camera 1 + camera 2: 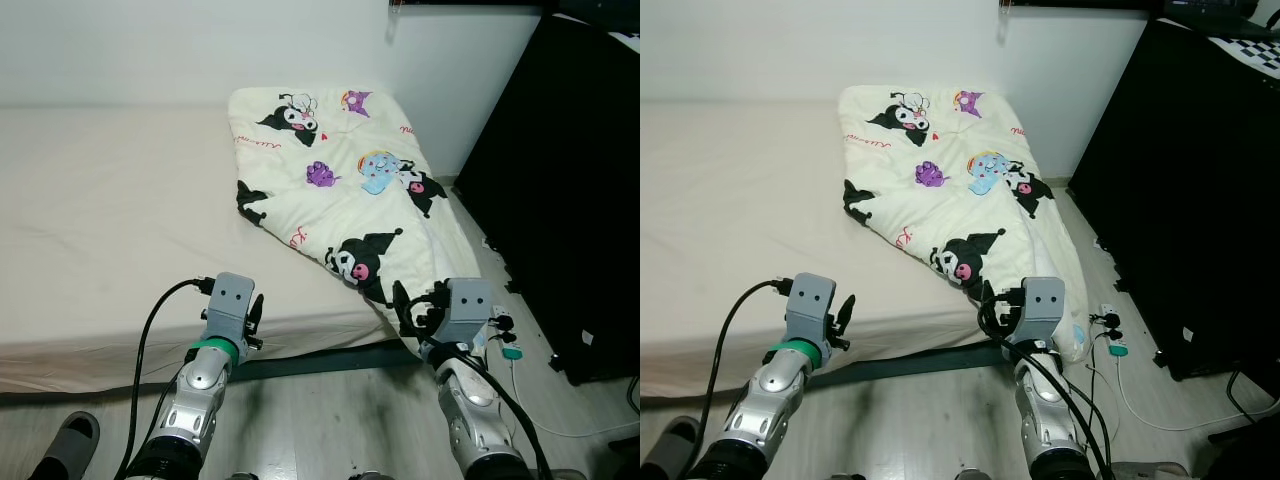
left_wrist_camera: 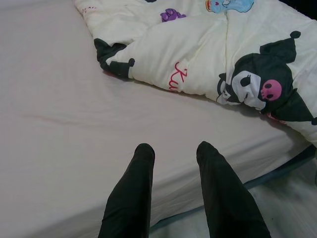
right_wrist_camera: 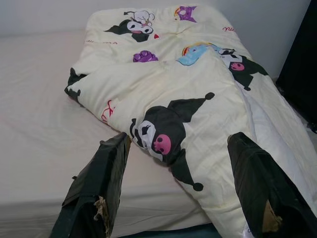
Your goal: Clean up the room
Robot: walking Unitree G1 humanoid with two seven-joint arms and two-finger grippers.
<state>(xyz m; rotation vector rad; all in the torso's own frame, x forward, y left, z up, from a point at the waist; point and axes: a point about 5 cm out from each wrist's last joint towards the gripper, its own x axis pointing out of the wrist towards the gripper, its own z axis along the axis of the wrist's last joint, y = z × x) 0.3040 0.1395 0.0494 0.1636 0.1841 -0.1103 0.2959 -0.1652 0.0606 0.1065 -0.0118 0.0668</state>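
Observation:
A cream quilt (image 1: 340,170) printed with black and purple cartoon figures lies bunched on the right side of a bed with a beige sheet (image 1: 110,220). One corner of the quilt hangs over the bed's near right corner toward the floor. My left gripper (image 2: 176,148) is open and empty, held just in front of the mattress edge, left of the quilt. My right gripper (image 3: 179,141) is wide open at the bed's near right corner. It faces the quilt's hanging corner with the black figure (image 3: 163,134), and nothing is between its fingers.
A tall black cabinet (image 1: 570,180) stands close on the right, leaving a narrow strip of floor beside the bed. Plugs and white cables (image 1: 505,345) lie on that floor. A grey slipper (image 1: 70,440) sits at the lower left. A white wall runs behind the bed.

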